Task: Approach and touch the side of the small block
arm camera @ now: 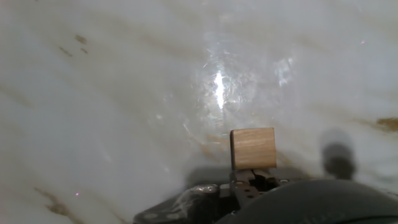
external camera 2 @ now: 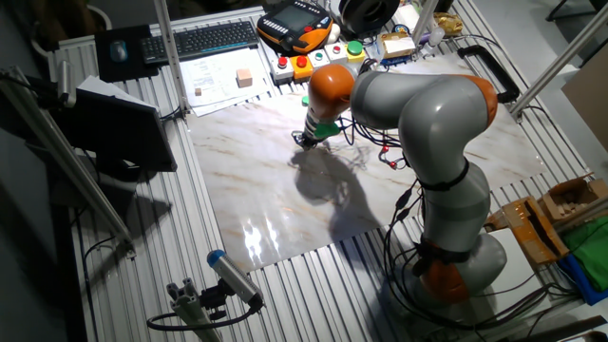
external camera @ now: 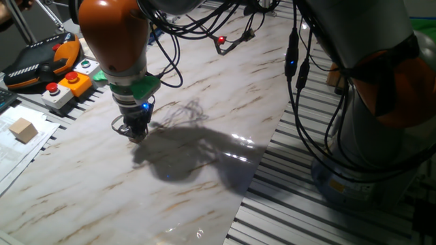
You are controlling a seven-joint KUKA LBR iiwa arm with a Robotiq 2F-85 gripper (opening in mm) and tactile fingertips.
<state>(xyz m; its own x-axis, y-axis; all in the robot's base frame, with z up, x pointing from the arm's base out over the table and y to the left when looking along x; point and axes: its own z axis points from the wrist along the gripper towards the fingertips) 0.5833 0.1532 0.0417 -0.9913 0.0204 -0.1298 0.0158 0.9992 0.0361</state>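
small block (arm camera: 253, 148): on marble bench (external camera: 204, 170), toward its far-left part, touching fingers (arm camera: 252, 180) | fingers' spread: fully shut | handling: likely light, rigid wood, slides easily on glossy slab; press a flat side gently

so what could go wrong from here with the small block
1. The small block sits right at the pincer tip on smooth marble; a further push could slide it instead of just touching.
2. The fixed views hide the block behind the pincer, so contact is hard to confirm there.
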